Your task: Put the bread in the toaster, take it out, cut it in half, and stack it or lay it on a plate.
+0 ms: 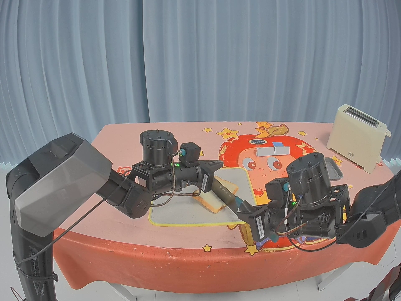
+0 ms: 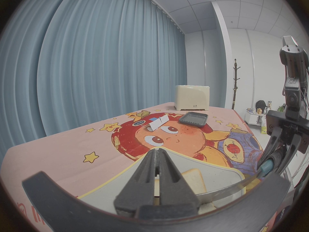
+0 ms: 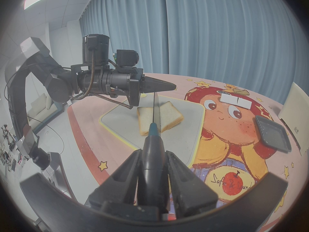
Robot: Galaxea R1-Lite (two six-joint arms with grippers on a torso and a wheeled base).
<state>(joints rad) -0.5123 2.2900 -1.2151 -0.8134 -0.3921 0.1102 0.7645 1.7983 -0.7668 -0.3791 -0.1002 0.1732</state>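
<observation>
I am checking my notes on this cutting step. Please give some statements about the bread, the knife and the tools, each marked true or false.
1. A dark tray lies near the toaster. True.
2. The right tool grips a knife. True.
3. The bread sits inside the toaster. False: it lies on the cutting board.
4. The left tool is wide open. False: it is shut, holding nothing.
5. The knife's blade crosses the bread. True.
</observation>
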